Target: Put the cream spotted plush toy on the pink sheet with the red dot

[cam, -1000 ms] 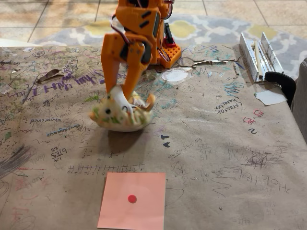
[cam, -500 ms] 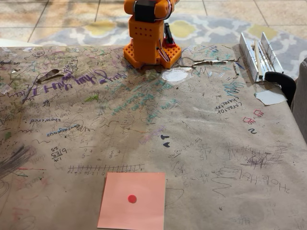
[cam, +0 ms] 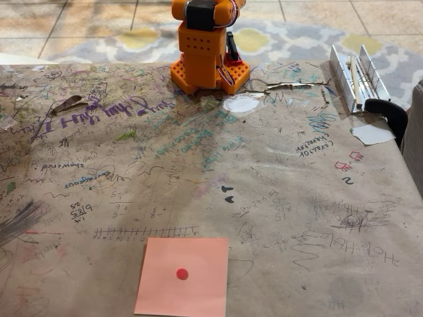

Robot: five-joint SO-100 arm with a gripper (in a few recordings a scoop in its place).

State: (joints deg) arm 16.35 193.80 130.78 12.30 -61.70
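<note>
The pink sheet [cam: 182, 276] lies flat at the table's front edge, left of centre, with its red dot [cam: 182, 273] uncovered and nothing on it. The cream spotted plush toy is out of view. At the far middle of the table stands my orange arm's base [cam: 205, 49]. The arm rises from it past the picture's top edge, so the gripper is out of view.
Brown paper covered in scribbles [cam: 277, 198] spreads over the table. At the back right lie metal rails [cam: 357, 72] with a black clamp [cam: 388, 111] and a white paper scrap [cam: 372, 134]. A white patch [cam: 241, 104] sits near the base. A grey object [cam: 416, 142] stands at the right edge.
A second ago the gripper held the plush toy just above the table's left middle. Since half a second ago, gripper and toy are both gone from the picture and only the base shows.
</note>
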